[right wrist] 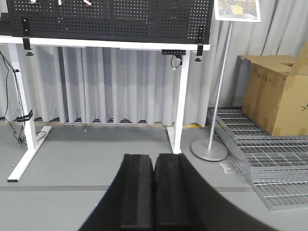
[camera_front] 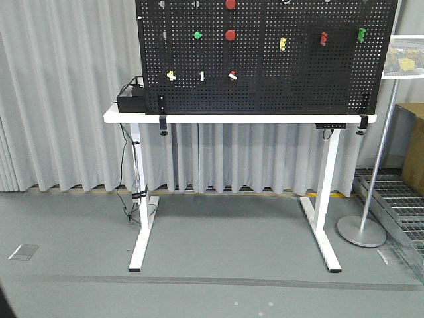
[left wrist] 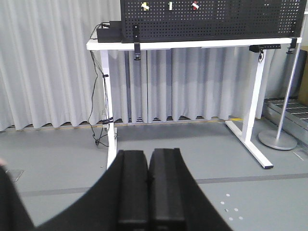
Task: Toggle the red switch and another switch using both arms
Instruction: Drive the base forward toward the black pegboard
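Open floor (camera_front: 218,245) runs up to the table (camera_front: 238,118), and nothing stands before the pegboard (camera_front: 265,73). On its bottom row a white toggle (camera_front: 202,76) sits between the pale-yellow switch (camera_front: 171,75) and the red switch (camera_front: 232,75), with bare board around each. A black box (camera_front: 130,99) crowds the board's left edge, and a sign stand (camera_front: 374,165) stands off its right end.

white two-legged table (camera_front: 218,118) on a grey floor (camera_front: 218,265), big black pegboard (camera_front: 265,76) standing upright on top, clamped at the front edge, low black box (camera_front: 130,101) at the left end, right beside the board
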Available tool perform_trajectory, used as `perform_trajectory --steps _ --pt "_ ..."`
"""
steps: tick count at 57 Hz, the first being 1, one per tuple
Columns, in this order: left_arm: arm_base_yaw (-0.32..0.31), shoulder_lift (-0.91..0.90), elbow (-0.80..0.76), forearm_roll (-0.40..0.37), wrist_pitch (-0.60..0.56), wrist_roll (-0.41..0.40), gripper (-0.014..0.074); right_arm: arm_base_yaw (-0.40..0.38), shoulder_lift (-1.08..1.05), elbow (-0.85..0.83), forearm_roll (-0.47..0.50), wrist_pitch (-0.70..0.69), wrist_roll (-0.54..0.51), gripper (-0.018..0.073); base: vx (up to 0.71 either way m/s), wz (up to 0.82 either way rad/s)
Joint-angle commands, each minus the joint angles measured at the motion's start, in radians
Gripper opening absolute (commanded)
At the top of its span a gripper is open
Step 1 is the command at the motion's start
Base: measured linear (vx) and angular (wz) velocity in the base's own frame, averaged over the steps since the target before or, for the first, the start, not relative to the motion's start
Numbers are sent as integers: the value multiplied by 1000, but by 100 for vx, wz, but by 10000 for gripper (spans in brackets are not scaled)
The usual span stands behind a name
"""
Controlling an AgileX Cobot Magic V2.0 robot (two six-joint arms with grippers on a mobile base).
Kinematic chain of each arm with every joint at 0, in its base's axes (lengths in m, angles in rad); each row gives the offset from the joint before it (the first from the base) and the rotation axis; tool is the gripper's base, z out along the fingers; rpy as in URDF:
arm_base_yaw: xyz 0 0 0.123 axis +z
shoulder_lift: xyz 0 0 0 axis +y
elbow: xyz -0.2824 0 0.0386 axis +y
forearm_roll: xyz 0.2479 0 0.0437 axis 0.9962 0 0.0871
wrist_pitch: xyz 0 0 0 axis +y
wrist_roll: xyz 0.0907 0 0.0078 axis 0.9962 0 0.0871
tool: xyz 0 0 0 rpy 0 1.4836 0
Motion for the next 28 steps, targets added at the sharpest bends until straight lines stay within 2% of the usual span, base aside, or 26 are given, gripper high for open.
perform_trajectory --steps 1,28 --pt "-1 -18 13 -2 -76 -1 3 -6 -10 5 -10 -81 -4 -6 0 0" --pt "-1 -18 13 -2 -76 -1 3 -6 -10 5 -10 -81 -4 -6 0 0"
